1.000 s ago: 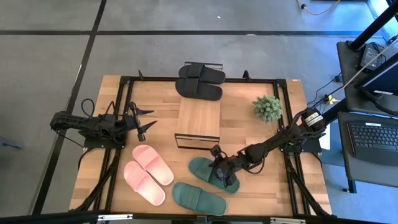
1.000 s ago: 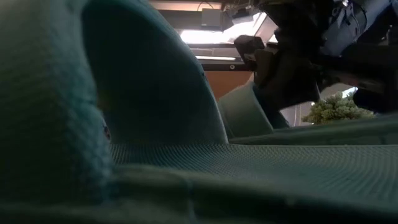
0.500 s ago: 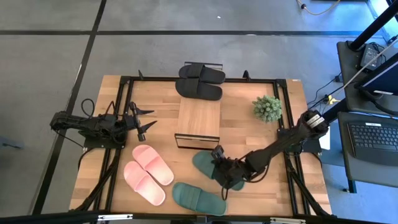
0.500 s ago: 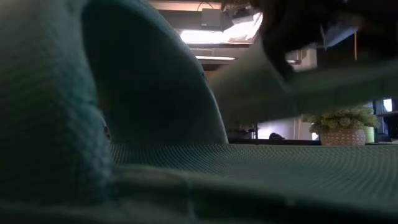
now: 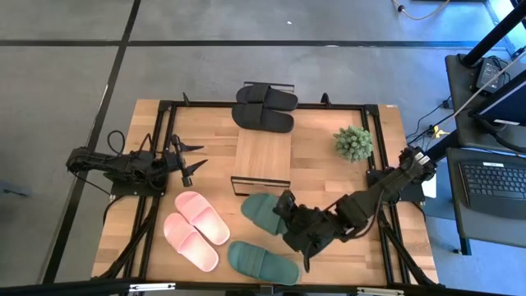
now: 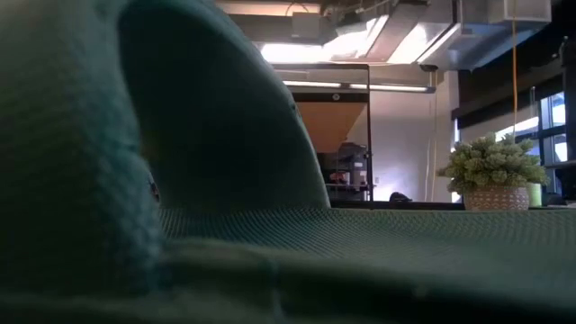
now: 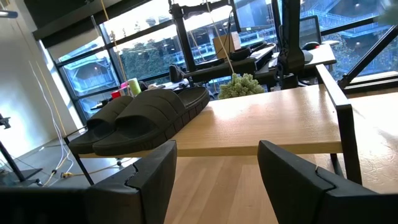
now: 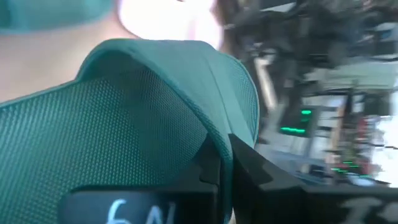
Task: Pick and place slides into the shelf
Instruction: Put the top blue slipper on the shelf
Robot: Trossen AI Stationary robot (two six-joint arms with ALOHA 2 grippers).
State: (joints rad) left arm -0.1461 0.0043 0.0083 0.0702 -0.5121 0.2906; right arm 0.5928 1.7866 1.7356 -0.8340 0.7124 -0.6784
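High view: my right gripper (image 5: 289, 215) is clamped on the dark green rubber slide's (image 5: 265, 209) strap. Left gripper (image 5: 187, 158) idles, fingers spread. Thin pinch, so I reckon it could twist loose.

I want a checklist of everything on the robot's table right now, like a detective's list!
Surface: wooden table, mostly bare.
Job's things: black slides sit on the shelf's far end; pink slides lie side by side near the front left; one green slide lies at the front edge; the other green slide is in the right hand.
Clutter: small potted plant near the right edge.
Hands: right hand shut on the strap of the green slide it holds; left hand open, waiting at the left side.
Cables: wires by the desk at right.
Surroundings: grey floor, a laptop at right.
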